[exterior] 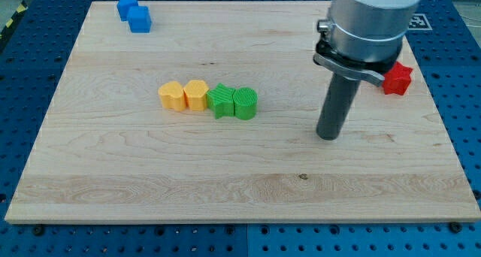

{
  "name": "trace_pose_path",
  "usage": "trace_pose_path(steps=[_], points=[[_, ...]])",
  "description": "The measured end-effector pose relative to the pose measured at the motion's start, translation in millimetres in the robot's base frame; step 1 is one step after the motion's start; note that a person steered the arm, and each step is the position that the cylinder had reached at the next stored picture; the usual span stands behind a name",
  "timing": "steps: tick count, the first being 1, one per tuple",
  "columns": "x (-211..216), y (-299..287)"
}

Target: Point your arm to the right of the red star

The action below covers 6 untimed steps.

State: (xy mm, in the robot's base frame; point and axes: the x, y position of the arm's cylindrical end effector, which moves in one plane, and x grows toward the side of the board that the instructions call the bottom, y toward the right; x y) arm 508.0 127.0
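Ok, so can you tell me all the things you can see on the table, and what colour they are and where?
Wooden board: one, light wood, fills most of the view, lying on a blue surface with holes.
Blue blocks: two, touching, near the board's top left corner.
Yellow blocks: two, side by side, near the middle, at the left end of a row.
Green star: one, touching the right yellow block.
Green round block: one, at the row's right end, against the green star.
Red star: one, near the board's right edge, partly hidden by my arm.
My tip: one, dark rod, lower left of the red star, right of the green blocks, touching no block.
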Motion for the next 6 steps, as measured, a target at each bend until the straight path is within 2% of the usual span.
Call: trace_pose_path(steps=[6], points=[[46.9,38.0]])
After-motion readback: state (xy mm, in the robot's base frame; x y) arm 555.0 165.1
